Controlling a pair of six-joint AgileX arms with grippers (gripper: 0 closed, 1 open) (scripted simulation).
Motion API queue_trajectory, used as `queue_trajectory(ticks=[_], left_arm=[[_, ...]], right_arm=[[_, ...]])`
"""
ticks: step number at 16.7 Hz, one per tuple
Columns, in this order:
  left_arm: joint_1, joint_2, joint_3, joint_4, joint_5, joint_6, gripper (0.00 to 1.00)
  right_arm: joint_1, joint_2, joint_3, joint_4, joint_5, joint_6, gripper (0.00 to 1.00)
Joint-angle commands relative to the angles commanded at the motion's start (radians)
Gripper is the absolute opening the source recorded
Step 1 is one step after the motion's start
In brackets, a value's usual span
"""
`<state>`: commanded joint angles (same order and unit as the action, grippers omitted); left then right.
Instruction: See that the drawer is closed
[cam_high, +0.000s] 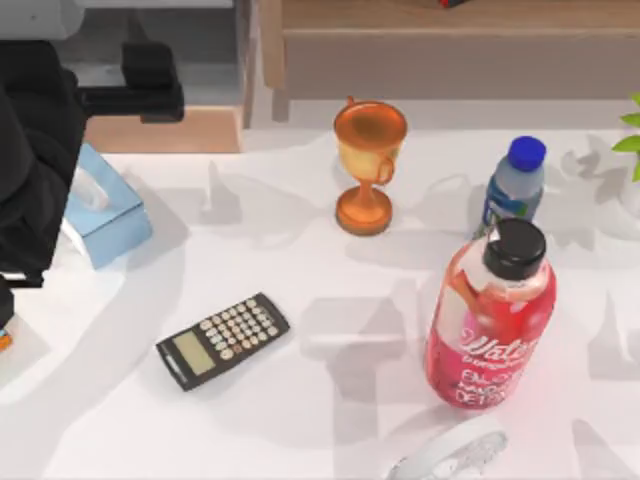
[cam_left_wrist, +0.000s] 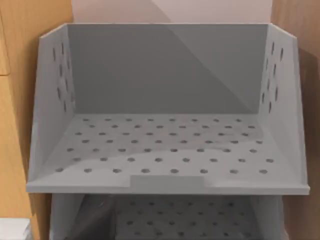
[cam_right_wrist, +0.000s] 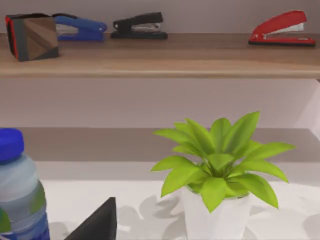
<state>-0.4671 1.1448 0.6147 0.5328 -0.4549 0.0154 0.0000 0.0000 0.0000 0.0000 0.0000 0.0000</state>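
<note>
Evidently the wide shallow drawer (cam_high: 165, 130) with grey perforated walls and a grey front is still pulled out, directly ahead of the left gripper (cam_high: 150, 95), whose finger state cannot be told. A push on the front panel is called for. Behind the gripper lies a pale blue tissue box (cam_high: 105, 215), clear of the path. The right arm is parked near a green potted plant (cam_right_wrist: 220, 160).

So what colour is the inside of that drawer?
Grey, with rows of small dark holes across the drawer; the left wrist view shows it best.
</note>
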Motion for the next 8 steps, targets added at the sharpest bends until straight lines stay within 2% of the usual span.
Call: queue_trajectory(ticks=[3,8], left_arm=[[-0.038,0.094,0.053,0.046,-0.039,0.002,1.0],[-0.039,0.102,0.055,0.049,-0.042,0.002,1.0]], right_arm=[[0.0,0.0,0.0,0.0,0.0,0.0,1.0],[0.0,0.0,0.0,0.0,0.0,0.0,1.0]])
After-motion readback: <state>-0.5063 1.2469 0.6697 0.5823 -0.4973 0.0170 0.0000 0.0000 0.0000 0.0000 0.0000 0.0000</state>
